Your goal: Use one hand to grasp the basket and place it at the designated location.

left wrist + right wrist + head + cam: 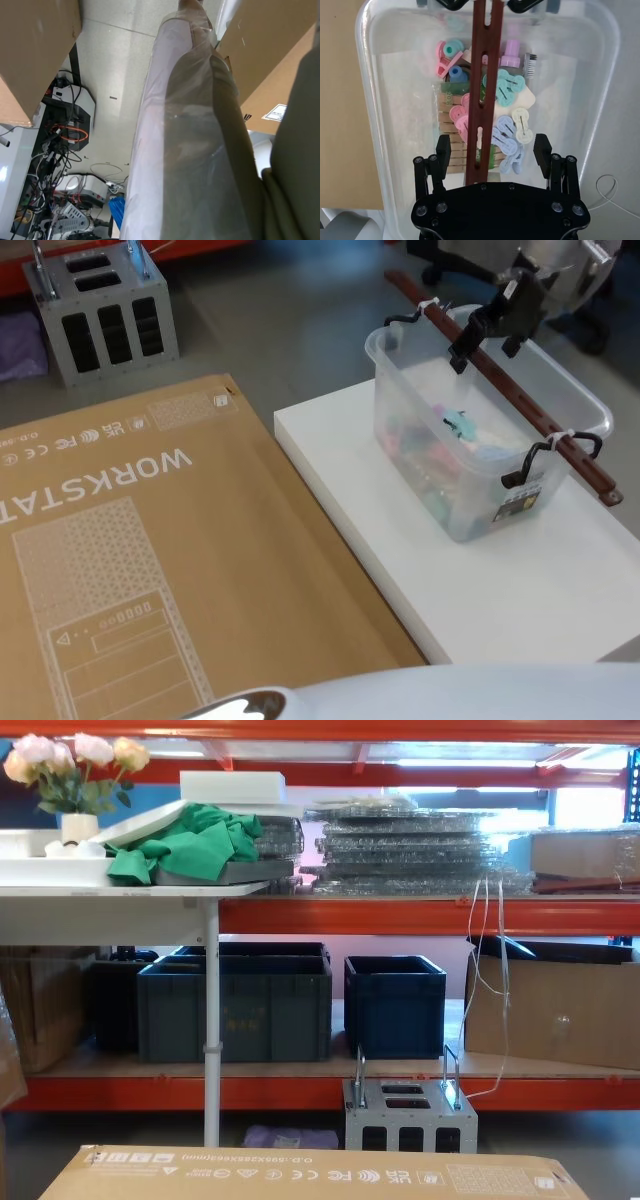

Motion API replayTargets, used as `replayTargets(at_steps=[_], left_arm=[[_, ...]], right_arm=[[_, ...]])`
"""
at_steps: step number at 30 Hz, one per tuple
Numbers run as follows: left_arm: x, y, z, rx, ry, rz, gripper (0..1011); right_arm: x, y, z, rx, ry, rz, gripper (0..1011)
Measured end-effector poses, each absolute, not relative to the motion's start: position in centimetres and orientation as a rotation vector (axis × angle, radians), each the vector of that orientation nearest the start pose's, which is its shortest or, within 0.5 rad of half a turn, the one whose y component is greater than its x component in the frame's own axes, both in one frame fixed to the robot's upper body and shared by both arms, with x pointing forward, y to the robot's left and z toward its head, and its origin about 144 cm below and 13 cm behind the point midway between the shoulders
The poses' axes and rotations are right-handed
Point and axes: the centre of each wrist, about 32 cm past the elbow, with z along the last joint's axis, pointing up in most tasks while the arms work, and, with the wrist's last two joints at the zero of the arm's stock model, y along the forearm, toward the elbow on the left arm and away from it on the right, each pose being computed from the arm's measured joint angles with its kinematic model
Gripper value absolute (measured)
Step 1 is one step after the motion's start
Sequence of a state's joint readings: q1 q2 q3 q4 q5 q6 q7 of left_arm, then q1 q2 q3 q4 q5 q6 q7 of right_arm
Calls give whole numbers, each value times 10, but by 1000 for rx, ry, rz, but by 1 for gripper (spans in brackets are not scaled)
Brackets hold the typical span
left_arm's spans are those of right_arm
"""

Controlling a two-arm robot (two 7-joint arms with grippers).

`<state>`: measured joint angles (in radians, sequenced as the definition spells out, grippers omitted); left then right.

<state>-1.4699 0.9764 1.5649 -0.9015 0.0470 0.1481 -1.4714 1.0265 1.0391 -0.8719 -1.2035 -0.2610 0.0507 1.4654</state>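
A flat cardboard box (150, 570) bore the large white word "WORKSTAT", printed upside down and cut off at the view's left edge, with small CE, FC and UKCA marks above it, while a sticker (517, 503) on the basket (400, 410) was too small to read.

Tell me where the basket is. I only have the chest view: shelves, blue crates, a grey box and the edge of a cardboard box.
Observer: The basket stands on a white platform to the robot's right, beside the cardboard.
Operator: Is the right pincer on it?
Observer: Not gripping. The right pincer is open and straddles the red-brown handle without touching it.
Operator: Is the basket empty?
Observer: No, pastel plastic clips lie in the bottom.
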Motion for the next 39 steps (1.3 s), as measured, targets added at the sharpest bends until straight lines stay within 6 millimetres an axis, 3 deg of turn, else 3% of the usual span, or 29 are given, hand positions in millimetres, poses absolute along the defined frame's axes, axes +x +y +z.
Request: replayTargets(at_steps=[13,24,31,32,37,39], left_arm=[[616,497,1395,1629,169,176,0],[616,497,1394,1629,169,176,0],[616,497,1394,1629,168,176,0],[616,497,1394,1629,168,176,0],[616,497,1394,1629,169,176,0],[616,497,1394,1629,169,176,0]], right_arm=[[594,-453,1368,-1497,-123,-68,1002],[601,-449,1355,-1504,-90,-24,999],[604,-448,1350,-1511,-71,-9,856],[604,-448,1349,-1512,-69,-6,780],[604,-448,1348,-1512,-67,-2,641],[604,-448,1348,-1510,-68,-4,655]])
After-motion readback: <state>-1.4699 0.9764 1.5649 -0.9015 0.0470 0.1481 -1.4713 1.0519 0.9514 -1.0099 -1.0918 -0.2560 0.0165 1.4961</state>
